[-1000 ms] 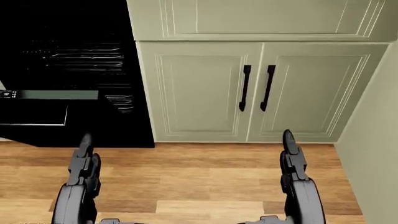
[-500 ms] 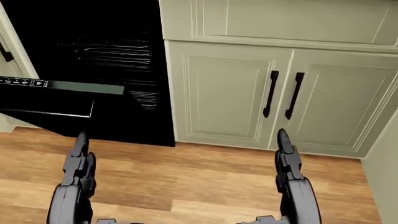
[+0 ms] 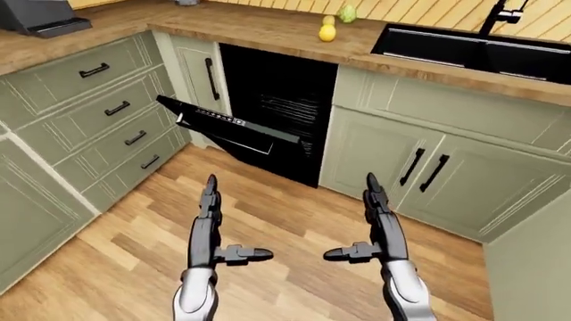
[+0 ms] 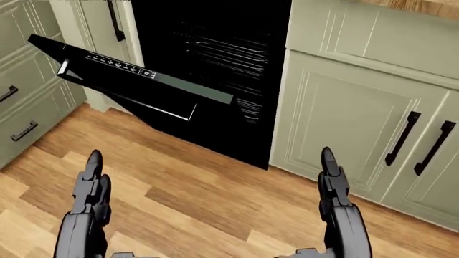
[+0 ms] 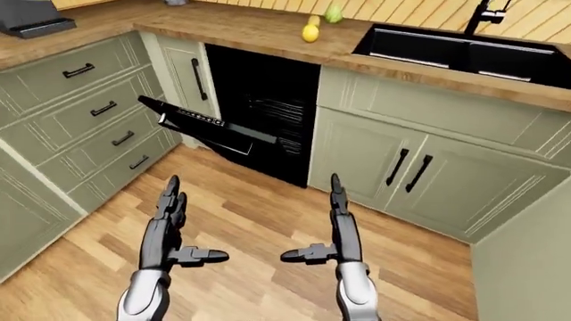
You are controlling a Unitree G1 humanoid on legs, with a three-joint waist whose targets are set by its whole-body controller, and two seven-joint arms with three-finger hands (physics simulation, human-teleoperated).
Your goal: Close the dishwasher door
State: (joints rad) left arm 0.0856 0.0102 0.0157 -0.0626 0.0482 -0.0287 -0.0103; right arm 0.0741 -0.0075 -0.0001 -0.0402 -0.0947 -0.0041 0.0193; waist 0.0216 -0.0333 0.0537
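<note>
Getting closer, but both your left hand (image 3: 209,214) and right hand (image 3: 379,221) are hanging released, so try scooping under the dishwasher door (image 4: 136,80) edge.

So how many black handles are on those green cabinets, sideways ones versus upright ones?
horizontal drawer handles: 4
upright door handles: 3
Total: 7
</note>
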